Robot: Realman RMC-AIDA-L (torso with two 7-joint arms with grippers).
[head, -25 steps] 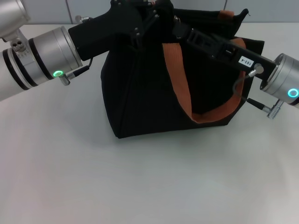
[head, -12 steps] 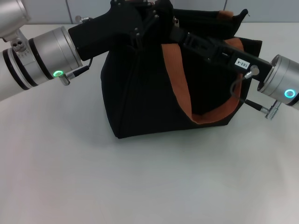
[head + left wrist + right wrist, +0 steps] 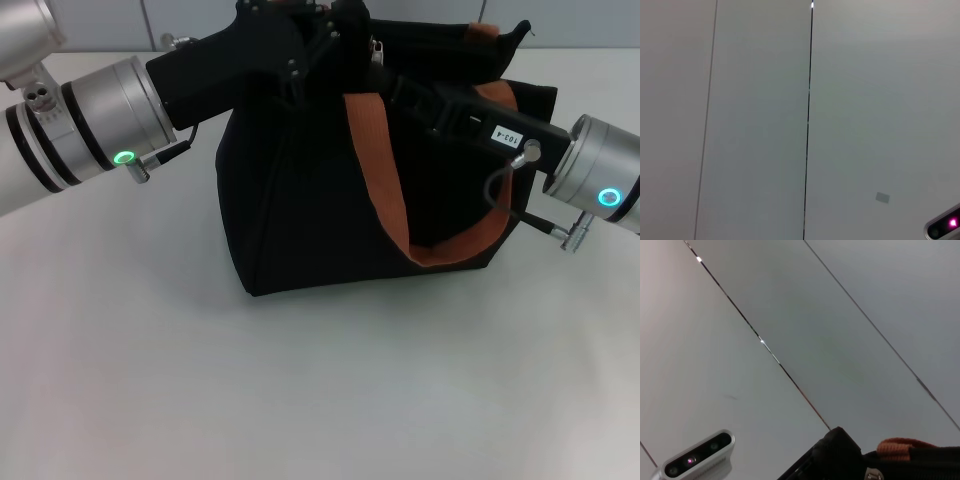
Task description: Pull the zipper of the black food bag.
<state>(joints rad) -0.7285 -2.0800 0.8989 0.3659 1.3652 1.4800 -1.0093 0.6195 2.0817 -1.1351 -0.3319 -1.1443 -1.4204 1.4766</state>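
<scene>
The black food bag (image 3: 320, 210) stands upright at the middle of the white table, and one orange-brown strap (image 3: 375, 160) hangs down its front. My left gripper (image 3: 322, 45) is at the bag's top left corner, against the upper edge. My right gripper (image 3: 385, 70) reaches in from the right along the bag's top. Its tip is close to a small silver zipper pull (image 3: 377, 48) on the upper edge. The right wrist view shows a strip of the bag's top (image 3: 925, 465) and an orange strap (image 3: 900, 445). The left wrist view shows only wall.
The white table (image 3: 300, 380) spreads in front of the bag and to both sides. A second strap end (image 3: 485, 32) sticks up at the bag's far right top. Grey wall panels stand behind the table.
My right arm has moved left and slightly down along the bag's top, toward the left gripper. The left arm and the bag have stayed in place.
</scene>
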